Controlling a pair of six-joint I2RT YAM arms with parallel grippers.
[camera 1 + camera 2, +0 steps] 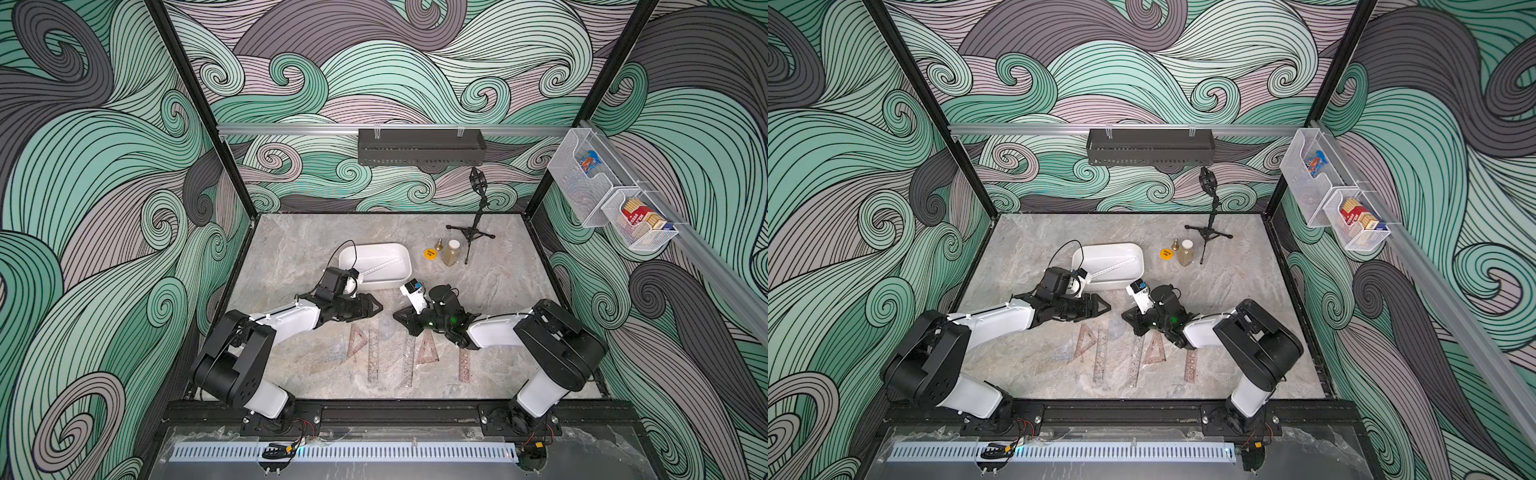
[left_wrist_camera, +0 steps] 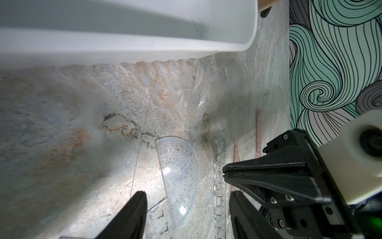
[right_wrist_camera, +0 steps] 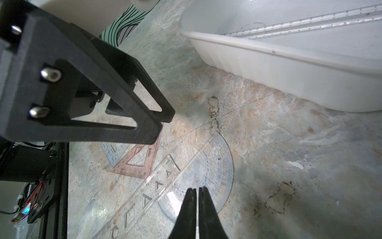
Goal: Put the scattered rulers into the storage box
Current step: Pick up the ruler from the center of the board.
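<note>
Pinkish-brown plastic triangles (image 3: 132,171) and long see-through stencil strips (image 3: 163,171) lie flat on the marbled tabletop (image 1: 291,249), below and nearer than both sets of fingers. Both arms reach low and inward, tips nearly meeting. The left gripper (image 2: 187,196), fingers spread and holding nothing, hovers over a clear half-round protractor (image 2: 177,175). The right gripper (image 3: 197,189), fingers pressed together on nothing visible, hangs over the same protractor. Beyond the fingertips sits the white rounded plastic storage box (image 1: 374,253), with one clear straight ruler (image 1: 380,266) slantwise inside.
</note>
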